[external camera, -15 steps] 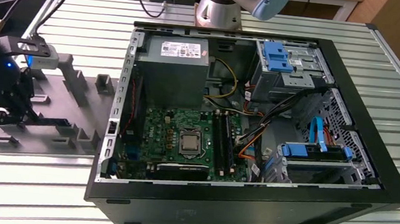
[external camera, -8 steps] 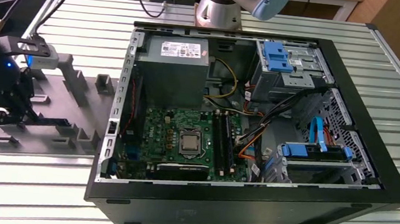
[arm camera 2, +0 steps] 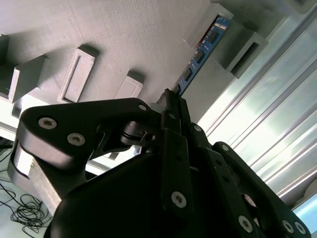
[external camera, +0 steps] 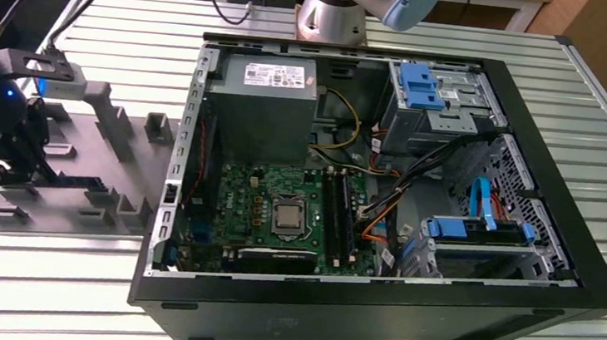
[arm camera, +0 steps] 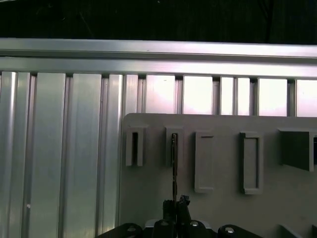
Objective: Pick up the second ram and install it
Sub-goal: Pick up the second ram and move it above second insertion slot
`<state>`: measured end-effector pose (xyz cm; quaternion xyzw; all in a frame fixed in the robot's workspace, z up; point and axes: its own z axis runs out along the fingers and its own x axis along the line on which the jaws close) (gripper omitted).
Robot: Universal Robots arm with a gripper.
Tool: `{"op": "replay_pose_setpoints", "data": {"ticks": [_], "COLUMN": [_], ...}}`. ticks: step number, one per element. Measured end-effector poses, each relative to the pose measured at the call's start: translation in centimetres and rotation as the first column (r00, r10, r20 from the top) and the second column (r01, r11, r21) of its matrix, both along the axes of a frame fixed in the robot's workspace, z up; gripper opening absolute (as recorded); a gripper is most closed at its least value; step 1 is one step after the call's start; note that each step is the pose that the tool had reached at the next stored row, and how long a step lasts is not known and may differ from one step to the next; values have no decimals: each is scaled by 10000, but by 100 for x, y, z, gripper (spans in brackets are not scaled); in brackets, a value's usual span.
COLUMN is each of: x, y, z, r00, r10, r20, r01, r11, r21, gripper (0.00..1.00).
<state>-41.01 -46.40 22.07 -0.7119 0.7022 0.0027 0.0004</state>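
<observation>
Pinching flat blue-green second ram [arm camera 2: 202, 48], black pincer [arm camera 2: 171, 98], slotted tray [arm camera 2: 124, 34]

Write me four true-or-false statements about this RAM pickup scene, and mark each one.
1. The gripper is closed on one end of the second ram. True.
2. The second ram is seated in the motherboard. False: it is at the grey holder tray, its far end between the tray's blocks.
3. The computer case lies open on a slatted metal table. True.
4. The gripper is inside the computer case. False: it is over the grey holder tray, to the exterior view's left of the case.
</observation>
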Motion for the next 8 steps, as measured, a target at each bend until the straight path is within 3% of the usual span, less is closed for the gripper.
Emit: {"op": "replay_pose_setpoints", "data": {"ticks": [8], "x": [0], "y": [0], "z": [28], "r00": [10000], "r10": [0], "r20": [-2], "r01": [0], "r11": [10000], "r21": [-1], "gripper": [14]}}
